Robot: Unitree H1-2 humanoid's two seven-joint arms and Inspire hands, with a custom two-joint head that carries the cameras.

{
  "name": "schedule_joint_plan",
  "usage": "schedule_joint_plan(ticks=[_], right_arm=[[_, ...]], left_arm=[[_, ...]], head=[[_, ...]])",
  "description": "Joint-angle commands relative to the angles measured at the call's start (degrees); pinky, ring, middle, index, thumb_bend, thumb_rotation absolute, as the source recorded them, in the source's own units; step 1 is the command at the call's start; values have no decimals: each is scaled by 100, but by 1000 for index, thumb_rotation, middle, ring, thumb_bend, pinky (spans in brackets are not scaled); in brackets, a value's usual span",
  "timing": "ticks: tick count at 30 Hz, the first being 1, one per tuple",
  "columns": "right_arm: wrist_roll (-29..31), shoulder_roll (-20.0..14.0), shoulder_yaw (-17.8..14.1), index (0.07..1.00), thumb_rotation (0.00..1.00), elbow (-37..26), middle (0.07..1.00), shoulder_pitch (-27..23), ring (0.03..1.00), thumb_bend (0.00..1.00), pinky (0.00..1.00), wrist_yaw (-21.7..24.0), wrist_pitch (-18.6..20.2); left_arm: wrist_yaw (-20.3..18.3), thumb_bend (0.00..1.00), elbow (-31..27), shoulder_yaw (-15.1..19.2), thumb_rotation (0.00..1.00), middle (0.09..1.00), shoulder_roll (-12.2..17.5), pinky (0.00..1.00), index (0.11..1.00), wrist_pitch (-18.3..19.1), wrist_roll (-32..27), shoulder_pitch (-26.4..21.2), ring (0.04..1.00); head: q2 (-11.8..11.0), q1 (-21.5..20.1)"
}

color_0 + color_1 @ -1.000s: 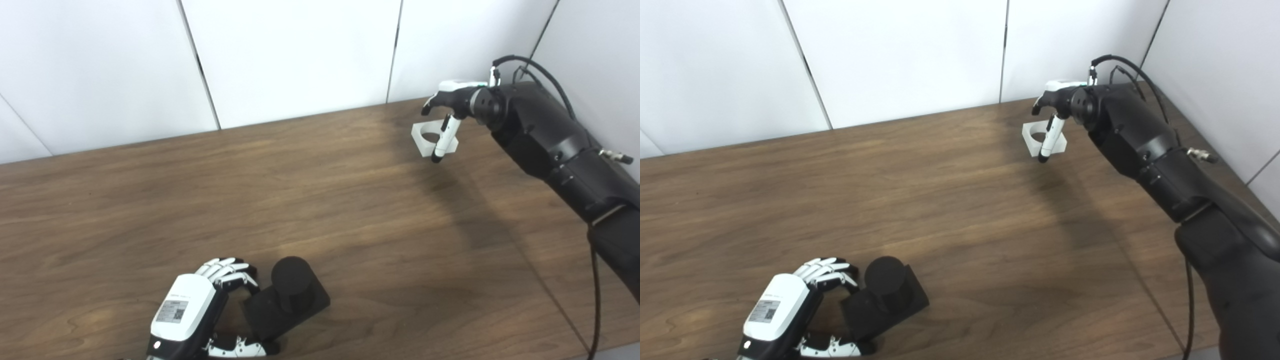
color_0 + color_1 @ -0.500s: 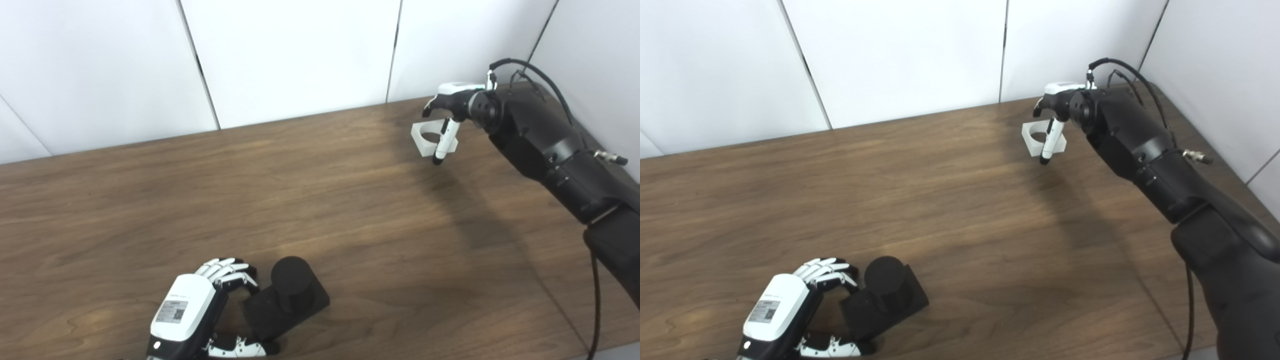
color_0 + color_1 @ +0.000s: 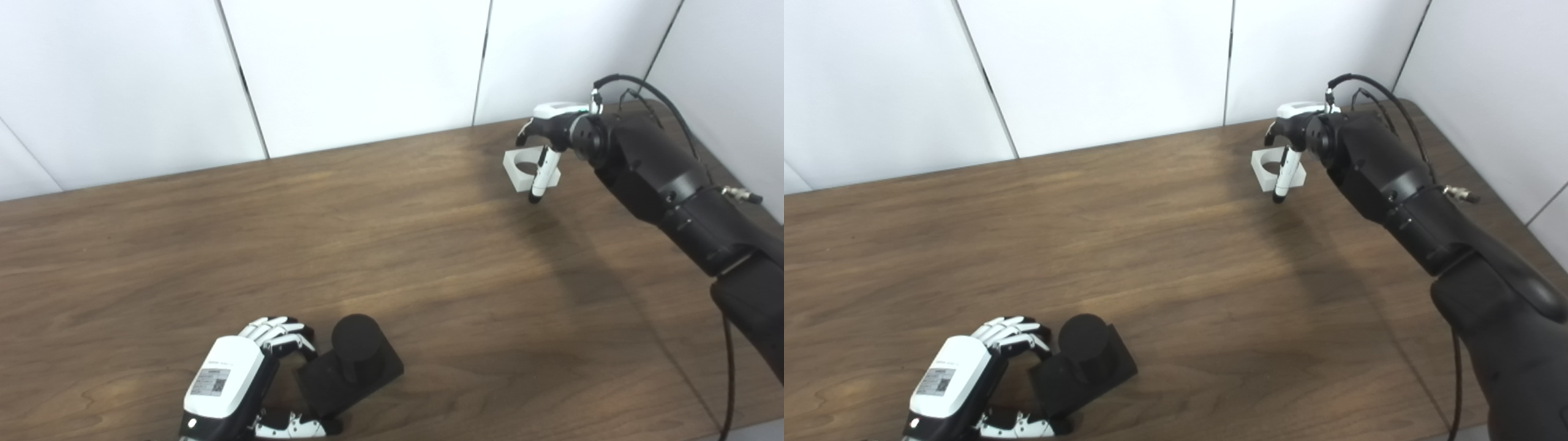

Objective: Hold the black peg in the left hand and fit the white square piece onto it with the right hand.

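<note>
The black peg [image 3: 355,346] stands on its black base at about 6 o'clock on the worktop [image 3: 392,257], near the front edge. The left hand [image 3: 245,380] is wrapped around the left end of that base, fingers above and thumb below, so it appears to be grasping it, though how firm the contact is cannot be told.

The white square piece [image 3: 525,170], with its round hole showing, sits far off at about 1 o'clock, near the back corner. The right hand [image 3: 548,138] is over it, with 1 finger [image 3: 540,177] hanging down across its front; whether the hand is grasping the piece or only resting against it cannot be told.

The likely risks from here:
- A thin hold on the piece's edge could let it twist or drop during the long carry toward 6 o'clock.
- If it arrives tilted, the hole could jam on the peg's rim.
- The base could slide or tip under downward pressure if the left hand's hold is loose.
</note>
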Motion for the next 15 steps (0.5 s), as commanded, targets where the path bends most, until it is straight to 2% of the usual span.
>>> schedule_joint_plan(ticks=[1,4,15], right_arm=[[-87,-150,-47,845,216,-77,1000,-223,1000,961,1000,-94,-88],[-120,-169,-21,844,214,-87,1000,-200,1000,956,1000,-97,-112],[-250,-209,90,833,231,-28,991,-175,1000,945,1000,-155,-267]], left_arm=[[-401,511,133,-29,45,758,139,847,489,245,195,191,823],[-328,511,150,-24,46,752,137,840,489,198,205,205,816],[-458,509,91,-11,47,759,142,851,490,273,186,214,824]], head=[[7,6],[27,10],[56,31]])
